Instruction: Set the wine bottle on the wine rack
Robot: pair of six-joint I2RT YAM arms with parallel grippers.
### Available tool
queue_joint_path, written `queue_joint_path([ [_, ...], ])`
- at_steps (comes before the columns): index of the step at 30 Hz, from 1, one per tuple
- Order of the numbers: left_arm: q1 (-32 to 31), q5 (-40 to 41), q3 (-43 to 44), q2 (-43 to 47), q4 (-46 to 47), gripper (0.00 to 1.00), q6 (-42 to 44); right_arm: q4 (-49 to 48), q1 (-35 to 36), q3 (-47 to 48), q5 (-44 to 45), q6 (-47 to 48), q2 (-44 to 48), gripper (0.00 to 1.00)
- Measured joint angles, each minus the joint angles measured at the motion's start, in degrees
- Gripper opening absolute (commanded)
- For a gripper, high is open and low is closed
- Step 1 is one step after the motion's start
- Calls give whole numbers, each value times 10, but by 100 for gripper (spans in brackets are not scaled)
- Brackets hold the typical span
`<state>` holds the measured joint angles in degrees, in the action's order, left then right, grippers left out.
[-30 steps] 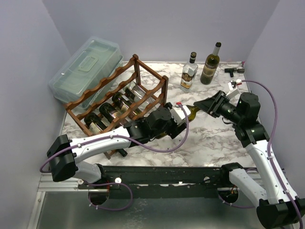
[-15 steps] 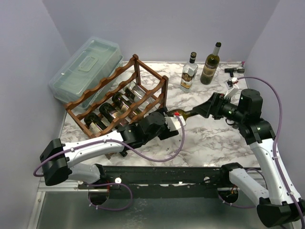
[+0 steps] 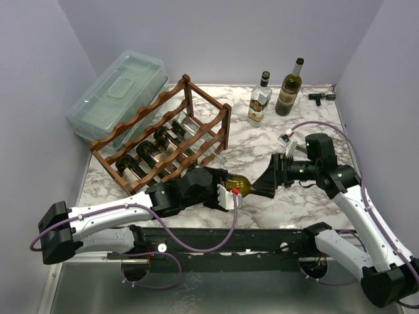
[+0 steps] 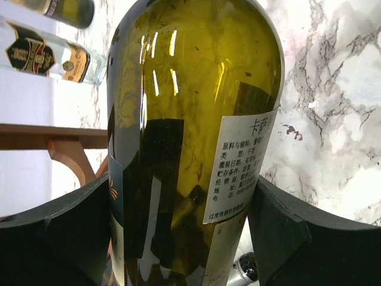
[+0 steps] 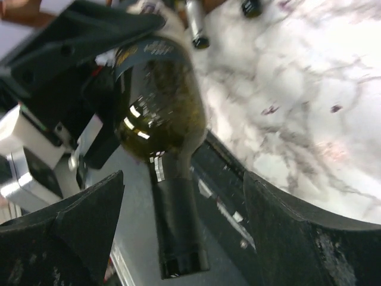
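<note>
Left claw (image 3: 224, 191) has the wine bottle (image 3: 241, 186) clamped round its fat body, jaws wide only because the bottle is wide. The bottle's held sideways in the air over the front part of the worktop (image 3: 294, 140), just off the wine rack (image 3: 160, 140) near corner, so not on it yet. Right claw (image 5: 178, 196) is spread wide either side of the neck and isn't touching it.

Looks like a regrip under way. I'd close the right claw on the neck first, then open the left one to let the bottle go.

Versus a second ago, the right claw was pinched on the neck and the bottle sat farther back, mid-worktop.
</note>
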<state>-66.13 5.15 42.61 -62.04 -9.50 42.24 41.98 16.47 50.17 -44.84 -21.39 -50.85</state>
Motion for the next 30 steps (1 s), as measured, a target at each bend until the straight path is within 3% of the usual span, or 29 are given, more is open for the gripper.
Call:
queue_joint_path([
  [7,-11,-35,0,0,-2,0,34,14,98,-19,-20,1,4,74],
  [11,-18,-44,0,0,-9,0,46,14,126,-20,-21,1,-13,62],
  [17,-28,-46,0,0,-32,0,66,16,160,-27,-21,0,-38,67],
  [25,-30,-42,-7,1,-40,0,82,23,177,-35,-24,0,-35,64],
  [30,-30,-41,-7,2,-40,0,82,24,181,-38,-24,0,-39,50],
])
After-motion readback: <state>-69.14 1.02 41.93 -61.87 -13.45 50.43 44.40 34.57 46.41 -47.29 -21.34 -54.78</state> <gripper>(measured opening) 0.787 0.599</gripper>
